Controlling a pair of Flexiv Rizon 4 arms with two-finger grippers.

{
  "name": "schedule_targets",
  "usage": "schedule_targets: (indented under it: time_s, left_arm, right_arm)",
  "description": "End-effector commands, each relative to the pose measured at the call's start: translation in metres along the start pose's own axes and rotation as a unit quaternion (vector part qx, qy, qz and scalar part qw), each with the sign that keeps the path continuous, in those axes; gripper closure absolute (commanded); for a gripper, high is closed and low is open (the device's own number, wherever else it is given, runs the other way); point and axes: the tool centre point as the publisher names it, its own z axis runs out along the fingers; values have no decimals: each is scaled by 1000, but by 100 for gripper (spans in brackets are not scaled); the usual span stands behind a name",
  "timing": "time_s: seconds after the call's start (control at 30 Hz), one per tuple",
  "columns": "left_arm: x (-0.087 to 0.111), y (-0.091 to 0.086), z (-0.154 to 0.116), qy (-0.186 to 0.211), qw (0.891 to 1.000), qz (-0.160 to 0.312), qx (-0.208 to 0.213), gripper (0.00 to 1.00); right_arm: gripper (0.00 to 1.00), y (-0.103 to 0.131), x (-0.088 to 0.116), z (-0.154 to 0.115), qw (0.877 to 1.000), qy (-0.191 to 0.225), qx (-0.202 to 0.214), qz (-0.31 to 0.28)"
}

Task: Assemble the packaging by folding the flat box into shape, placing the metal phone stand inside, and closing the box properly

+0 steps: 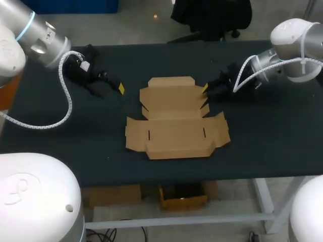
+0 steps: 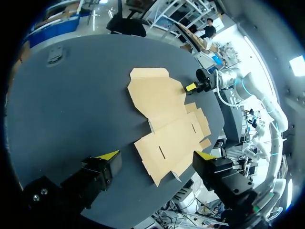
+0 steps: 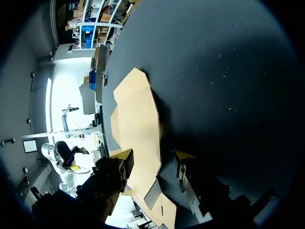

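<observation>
The right gripper (image 3: 155,160), fingers apart, straddles an edge of the flat brown cardboard box (image 1: 174,121) and should pinch it squarely. The left gripper (image 2: 156,160) is also apart, with the box ahead.

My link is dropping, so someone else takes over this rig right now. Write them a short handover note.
The flat box lies fully unfolded in the middle of the table.
The left tool is open and empty, over the table to the left of the box and apart from it.
The right tool is open and empty, at the box's right edge by a side flap; I cannot tell whether it touches.
The phone stand can be made out on the table in the left wrist view.
Done: nothing yet.
Left: fold the box, put the stand in, close it.
</observation>
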Motion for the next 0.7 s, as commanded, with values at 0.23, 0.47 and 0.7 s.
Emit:
schedule_targets:
  time_s: [0.23,0.47,0.7]
  left_arm:
    - [-5,2,-1,1,1000,-2,3,0]
    - [-7,3,-1,4,1000,-2,4,0]
    - [-9,5,-2,6,1000,-2,4,0]
  right_arm:
    - [52,8,2,14,1000,12,15,-1]
    - [59,7,5,21,1000,18,17,-1]
    - [74,6,4,26,1000,28,15,1]
